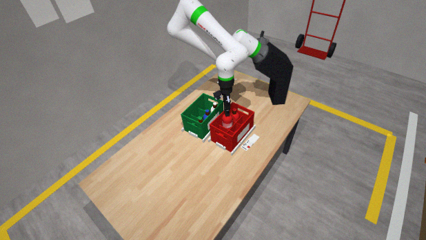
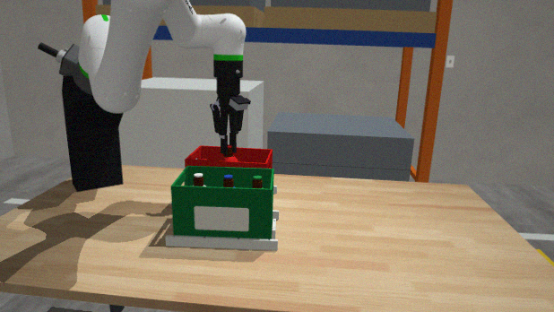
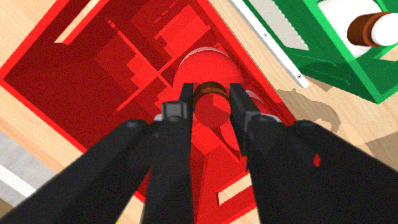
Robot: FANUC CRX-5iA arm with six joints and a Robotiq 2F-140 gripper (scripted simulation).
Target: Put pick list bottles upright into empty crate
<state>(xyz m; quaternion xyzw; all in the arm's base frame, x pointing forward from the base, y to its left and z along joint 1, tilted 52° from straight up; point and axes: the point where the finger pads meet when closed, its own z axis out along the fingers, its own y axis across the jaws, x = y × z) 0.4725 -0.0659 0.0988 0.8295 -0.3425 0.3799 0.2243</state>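
My gripper (image 1: 227,112) (image 2: 229,150) (image 3: 211,98) is shut on the neck of a red bottle (image 1: 227,121) (image 2: 230,159) (image 3: 207,70), upright and partly down inside the red crate (image 1: 220,136) (image 3: 50,85). Its base is hidden. Another red bottle (image 1: 235,115) stands in this crate, toward the robot's base. The green crate (image 1: 193,125) (image 2: 224,197) holds a white-capped bottle (image 1: 215,104) (image 2: 198,177) (image 3: 386,29), a blue-capped bottle (image 1: 207,112) (image 2: 229,177) and a green-capped bottle (image 1: 200,119) (image 2: 257,179). The pick list (image 1: 253,139) lies beside the red crate; a red mark shows, its writing is too small to read.
White rails (image 1: 220,146) (image 2: 220,243) (image 3: 266,36) run along the feet of both crates on the wooden table (image 1: 165,165) (image 2: 381,224). The green crate stands close beside the red one, a narrow gap between them. The red crate has inner dividers.
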